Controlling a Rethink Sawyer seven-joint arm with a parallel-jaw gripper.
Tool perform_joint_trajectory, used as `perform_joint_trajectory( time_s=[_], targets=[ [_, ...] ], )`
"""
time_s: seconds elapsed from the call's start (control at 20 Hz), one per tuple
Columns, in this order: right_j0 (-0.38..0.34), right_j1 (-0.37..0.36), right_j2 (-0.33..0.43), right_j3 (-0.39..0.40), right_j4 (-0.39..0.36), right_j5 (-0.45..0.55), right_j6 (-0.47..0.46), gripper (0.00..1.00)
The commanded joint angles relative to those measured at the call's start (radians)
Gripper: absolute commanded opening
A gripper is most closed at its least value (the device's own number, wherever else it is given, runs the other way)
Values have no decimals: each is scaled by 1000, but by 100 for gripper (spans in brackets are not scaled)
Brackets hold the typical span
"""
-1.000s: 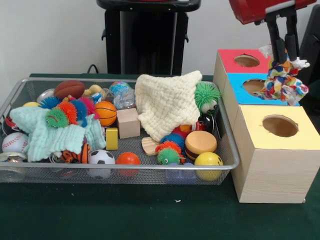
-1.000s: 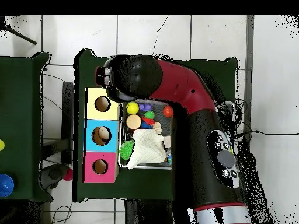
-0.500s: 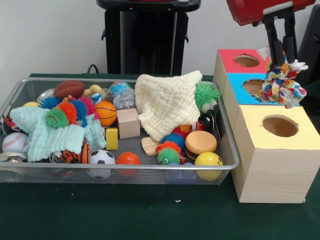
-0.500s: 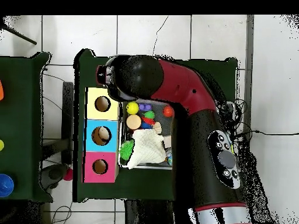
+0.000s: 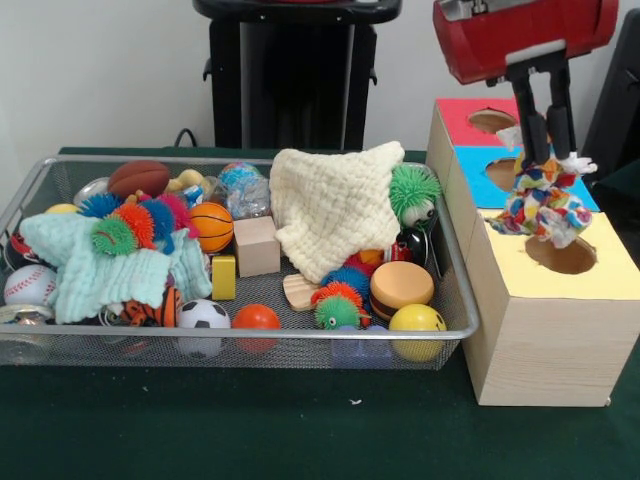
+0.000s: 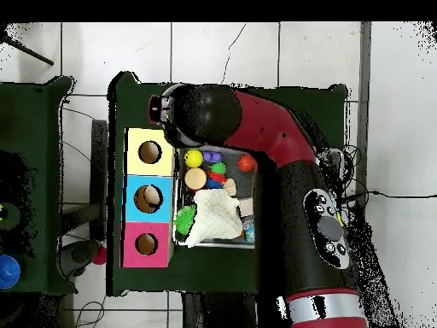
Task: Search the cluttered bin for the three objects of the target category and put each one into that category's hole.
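Wire bin at left, packed w/ balls, spiky toys, cloths. Right of it, the box w/ three holes. Gripper hangs over the yellow hole, pinched narrow on a rope toy, dangling just above. Looks light, floppy; loose ends could snag the rim. Best gripped at the knot, I'd guess.

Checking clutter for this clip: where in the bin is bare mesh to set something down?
Little room. The bin shows bare mesh only between the wooden cube and the orange ball. The mint cloth and cream cloth cover much; elsewhere toys crowd.
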Motion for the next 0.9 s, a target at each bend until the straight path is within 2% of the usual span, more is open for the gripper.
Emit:
perform_joint_trajectory(
  time_s=[0.05,0.4,0.9],
  targets=[
    [5,73,-39,83,0,-22,195,0],
    [24,79,-62,80,11,35,217,0],
    [29,60,-45,103,104,66,265,0]
  ],
)
